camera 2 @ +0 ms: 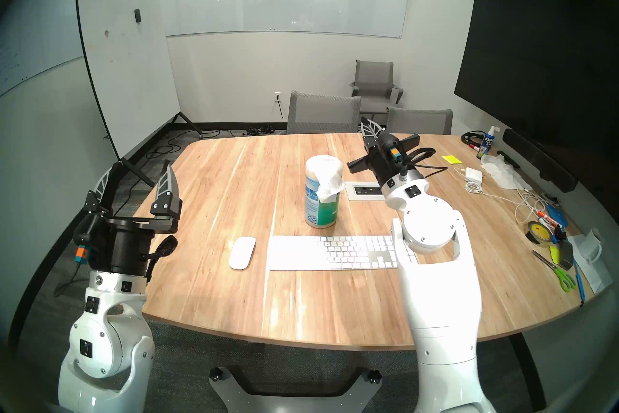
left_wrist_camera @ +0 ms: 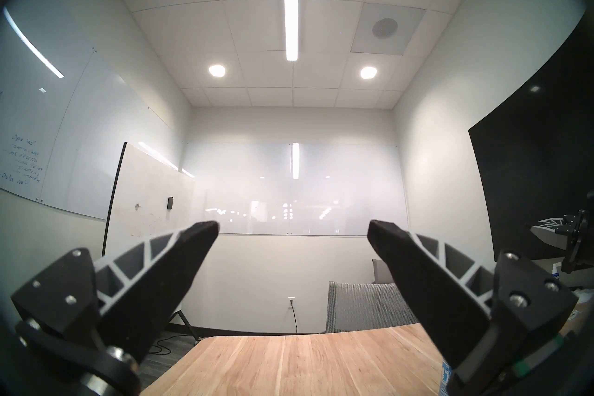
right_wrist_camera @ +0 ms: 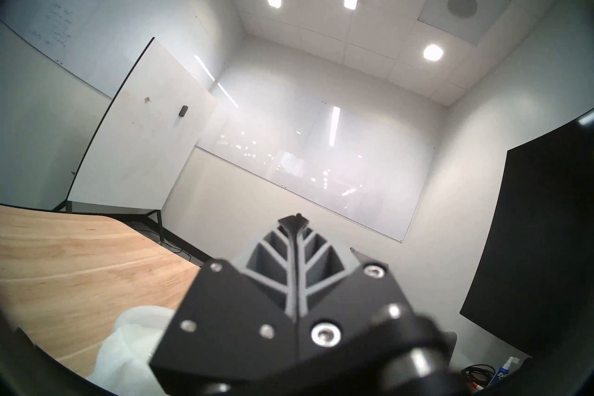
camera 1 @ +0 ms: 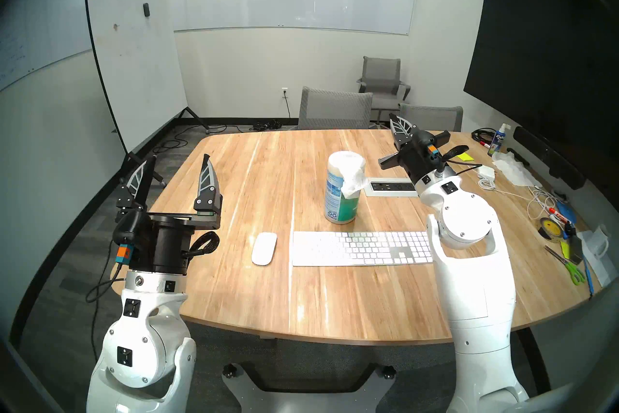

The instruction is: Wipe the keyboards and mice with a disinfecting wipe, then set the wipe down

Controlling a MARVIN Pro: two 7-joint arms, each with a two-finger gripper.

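Now, right gripper (right_wrist_camera: pixel 293 220): fingers pressed flat together, nothing caught between them, raised over the far right part of the table and pointing up and away toward the back wall
Left gripper (camera 1: pixel 179 172): fingers spread wide, nothing between them, held up off the table's near left corner, tips aimed upward
Wipe (camera 1: pixel 352 180): a white sheet poking out of the canister's top and drooping down its right side, touched by neither gripper
Canister (camera 1: pixel 341 197): blue-green with a white lid, standing upright mid-table, just behind the keyboard's left half
Keyboard (camera 1: pixel 351 248): white, lying flat along the near part of the table, its right end hidden behind the right forearm
Mouse (camera 1: pixel 264 248): glossy white, resting just left of the keyboard, a small gap between the two
Table (camera 1: pixel 268 301): pale wood planks, wide and bare across its near and left sides
Power strip (camera 1: pixel 392 186): set flush into the tabletop, right of the canister, partly under the right wrist
Right edge clutter: spray bottle (camera 1: pixel 499 139), crumpled white tissue (camera 1: pixel 512 172), white charger with cables (camera 1: pixel 485 172), tape roll (camera 1: pixel 551 228), green-handled scissors (camera 1: pixel 569 268), all well apart from the keyboard
Right wrist view: canister's white top and wipe show blurred at the lower left (right_wrist_camera: pixel 128 350), below and beside the closed fingers
Left wrist view: both fingertips (left_wrist_camera: pixel 202 229) stand well apart against the back wall, table edge below
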